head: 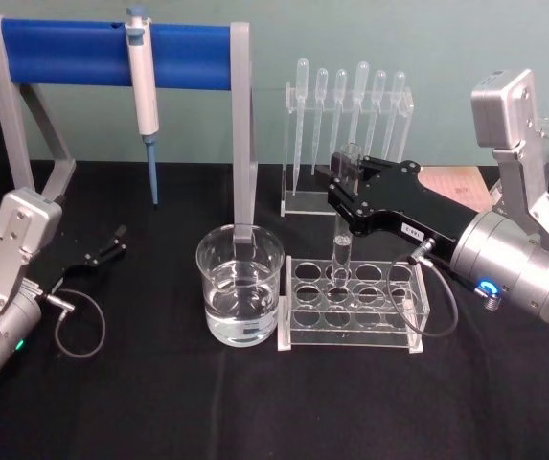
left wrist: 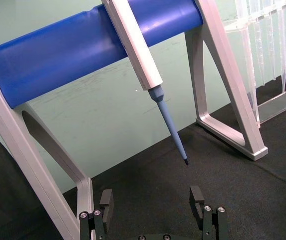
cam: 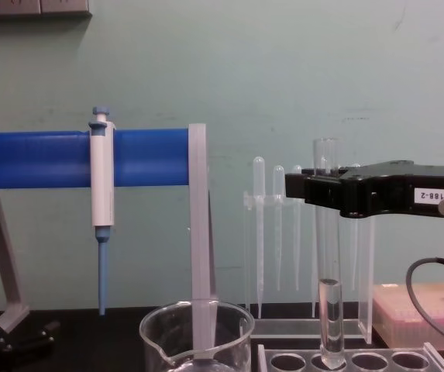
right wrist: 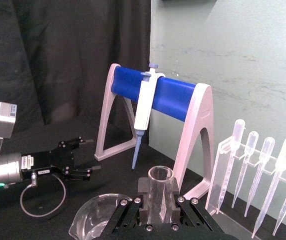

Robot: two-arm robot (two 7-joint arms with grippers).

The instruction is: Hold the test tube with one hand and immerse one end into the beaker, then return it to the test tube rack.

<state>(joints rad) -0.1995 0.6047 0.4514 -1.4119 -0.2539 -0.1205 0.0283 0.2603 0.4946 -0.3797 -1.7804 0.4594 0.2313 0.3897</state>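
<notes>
My right tool (head: 347, 174) clamped the test tube (head: 340, 254) upright, foot in the rack (head: 351, 347). The beaker (head: 218, 299) stood below-left, pipettes (head: 360, 91) just behind. My left tool (head: 111, 245) gaped, well apart.

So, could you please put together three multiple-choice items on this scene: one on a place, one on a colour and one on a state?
1. Where does the beaker stand?
A. on the robot's left of the test tube rack
B. behind the rack
C. on top of the rack

2. What colour is the bar that the pipette hangs on?
A. red
B. blue
C. yellow

3. What is the right claw doing?
A. hanging open and empty
B. shut on the test tube
C. shut on the beaker

Answers:
1 A, the head view shows the beaker just left of the rack.
2 B, the bar is plainly blue.
3 B, it clamps the upright tube near its rim.
</notes>
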